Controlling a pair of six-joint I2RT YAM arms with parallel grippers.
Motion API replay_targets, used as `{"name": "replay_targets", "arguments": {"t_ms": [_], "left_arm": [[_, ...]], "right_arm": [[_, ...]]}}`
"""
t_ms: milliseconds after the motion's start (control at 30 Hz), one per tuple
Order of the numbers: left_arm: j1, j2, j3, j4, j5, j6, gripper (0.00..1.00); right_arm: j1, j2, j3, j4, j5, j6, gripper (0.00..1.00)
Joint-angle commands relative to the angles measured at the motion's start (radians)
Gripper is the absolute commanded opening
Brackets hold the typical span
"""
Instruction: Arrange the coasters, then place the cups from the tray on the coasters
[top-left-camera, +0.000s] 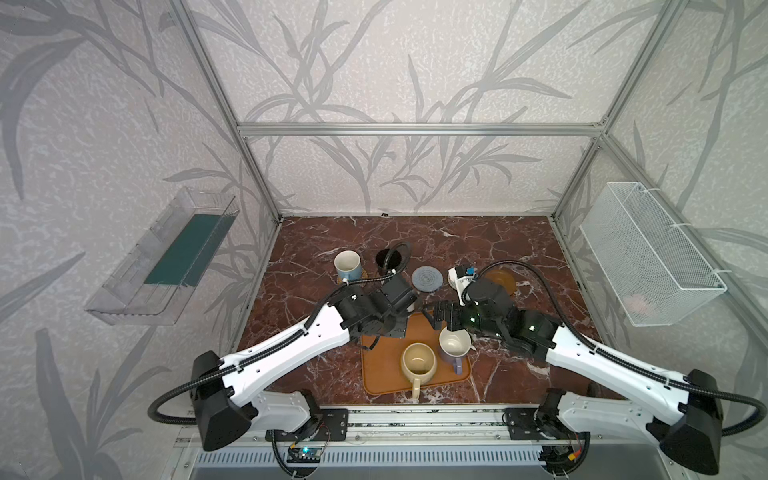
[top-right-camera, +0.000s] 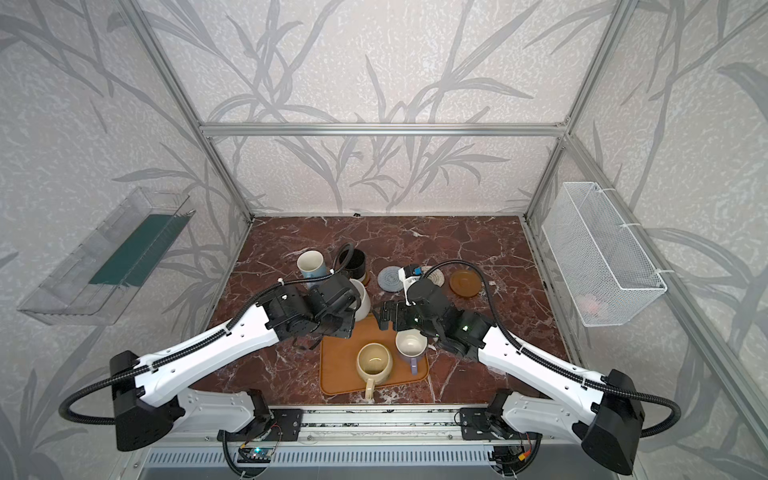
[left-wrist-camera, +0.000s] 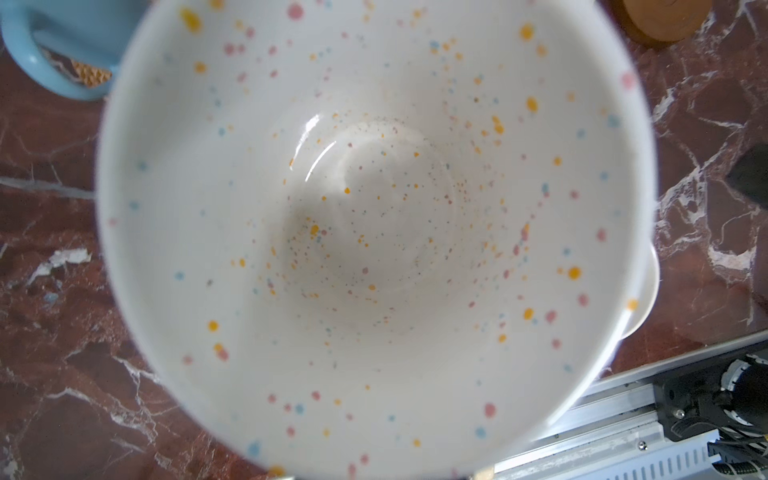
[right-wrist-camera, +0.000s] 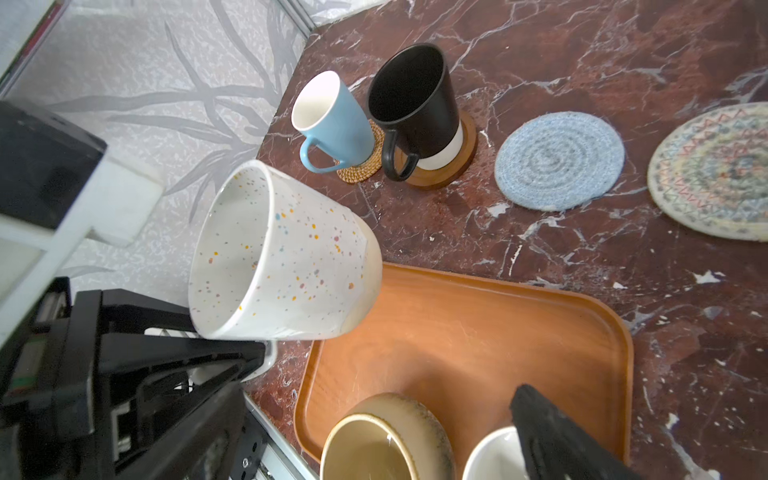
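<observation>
While the left hand (right-wrist-camera: 249, 353) grips the tilted speckled white mug (right-wrist-camera: 282, 253) by its handle — level it, then lower it onto the grey-blue coiled-rope coaster (right-wrist-camera: 559, 160); right hand (top-left-camera: 436, 318) wide, empty.

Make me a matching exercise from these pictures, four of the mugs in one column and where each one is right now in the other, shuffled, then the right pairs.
Things
1. light blue mug
2. black mug
3. speckled white mug
4. cream-beige mug

Places
A. on the orange-brown tray
B. held in the air by the left gripper
C. on the tan woven coaster
D. on a brown saucer-like coaster

Pairs: 1-C, 2-D, 3-B, 4-A
</observation>
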Motion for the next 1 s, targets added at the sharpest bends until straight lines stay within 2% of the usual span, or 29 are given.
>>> {"name": "replay_targets", "arguments": {"t_ms": [0, 267, 400, 567, 967], "left_arm": [[0.016, 0.027, 0.091, 0.065, -0.013, 0.060, 0.00], [0.039, 0.161, 0.222, 0.077, -0.008, 0.091, 0.00], [0.058, 0.204, 0.258, 0.101, 0.010, 0.095, 0.00], [0.068, 0.277, 0.317, 0.113, 0.020, 0.104, 0.00], [0.101, 0.453, 0.436, 0.151, 0.004, 0.101, 0.00]], "right_arm": [[-0.057, -0.059, -0.009, -0.006, -0.005, 0.030, 0.99], [-0.172, -0.107, -0.007, -0.092, -0.049, 0.008, 0.99], [-0.201, -0.134, -0.007, -0.123, -0.034, -0.023, 0.99], [-0.264, -0.137, -0.011, -0.137, -0.101, -0.051, 0.99], [-0.371, -0.163, -0.083, -0.094, -0.175, -0.049, 0.99]]}}
